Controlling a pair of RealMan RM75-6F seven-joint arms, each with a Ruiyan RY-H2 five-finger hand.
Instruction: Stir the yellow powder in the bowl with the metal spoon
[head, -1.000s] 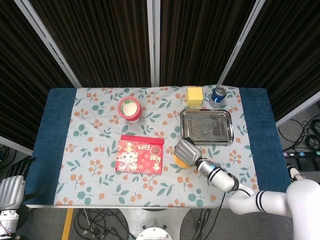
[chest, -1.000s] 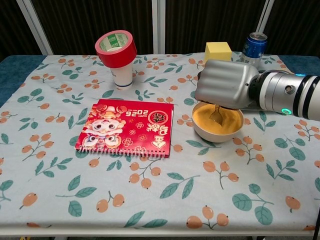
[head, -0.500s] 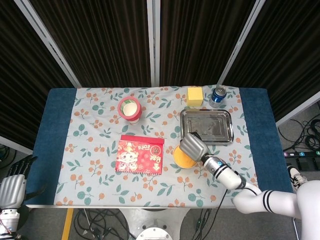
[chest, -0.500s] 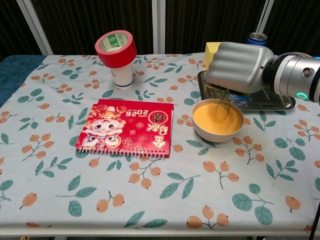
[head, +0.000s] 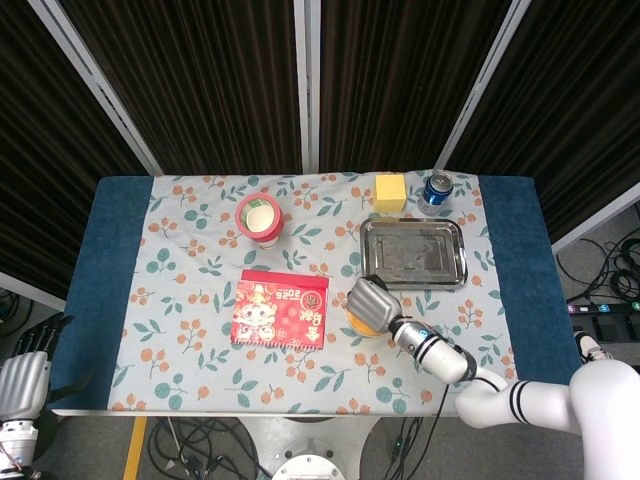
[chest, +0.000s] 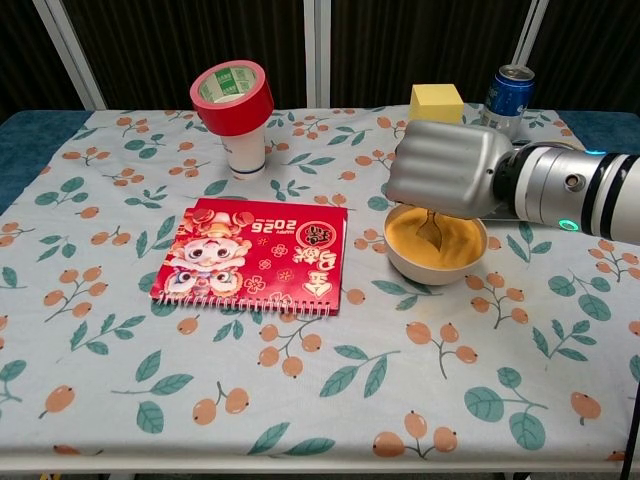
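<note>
A white bowl (chest: 436, 261) (head: 358, 326) of yellow powder (chest: 447, 243) stands right of the red notebook. My right hand (chest: 445, 169) (head: 368, 301) hovers over the bowl's far part, fingers curled around the metal spoon (chest: 431, 229), whose tip is dipped in the powder. The spoon's handle is hidden inside the fist. My left hand (head: 22, 375) hangs off the table's left front corner, fingers apart, holding nothing.
A red notebook (chest: 255, 254) lies left of the bowl. A paper cup topped with a red tape roll (chest: 232, 98) stands at the back left. Behind the bowl are a metal tray (head: 413, 252), a yellow block (chest: 436, 102) and a blue can (chest: 507, 88).
My right hand swung from the bowl's left side back toward the tray, then returned left and forward, dragging the spoon through the powder. The left hand stayed put.
</note>
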